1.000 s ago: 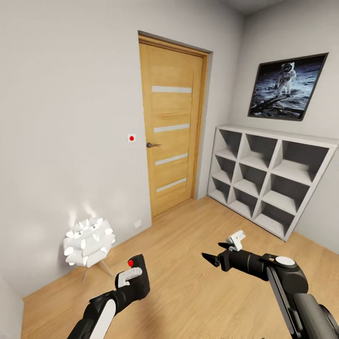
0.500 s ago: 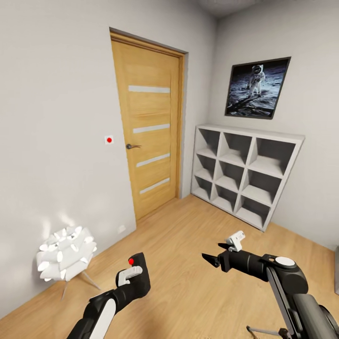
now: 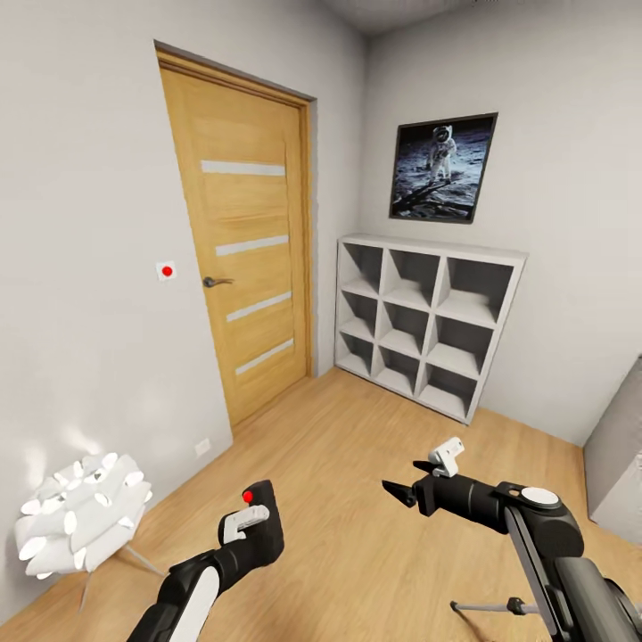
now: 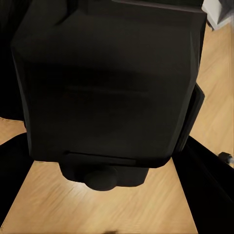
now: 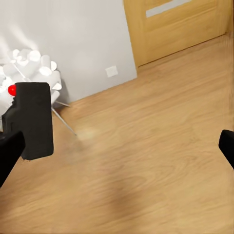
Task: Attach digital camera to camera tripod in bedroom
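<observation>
The digital camera (image 3: 265, 538), black with a round red button on top, is held low in front of me by my left gripper (image 3: 252, 523), which is shut on it. In the left wrist view the camera's dark body (image 4: 112, 87) sits close between the fingers, above the plank floor. From the right wrist view the camera (image 5: 33, 119) hangs off to one side. My right gripper (image 3: 406, 481) stands open and empty over the floor, apart from the camera. One silver-grey leg of the camera tripod (image 3: 486, 607) with a black collar shows at the head view's lower edge; the rest is out of view.
A closed wooden door (image 3: 241, 241) is ahead on the left, with white cube shelves (image 3: 426, 325) in the corner beyond it. A white spiky floor lamp (image 3: 76, 515) stands by the left wall. Some grey furniture (image 3: 620, 455) juts in at the right.
The head view has swung right, so door, shelves and lamp slid left in the picture. The tripod leg and grey furniture came into view. Both arms hold the same pose.
</observation>
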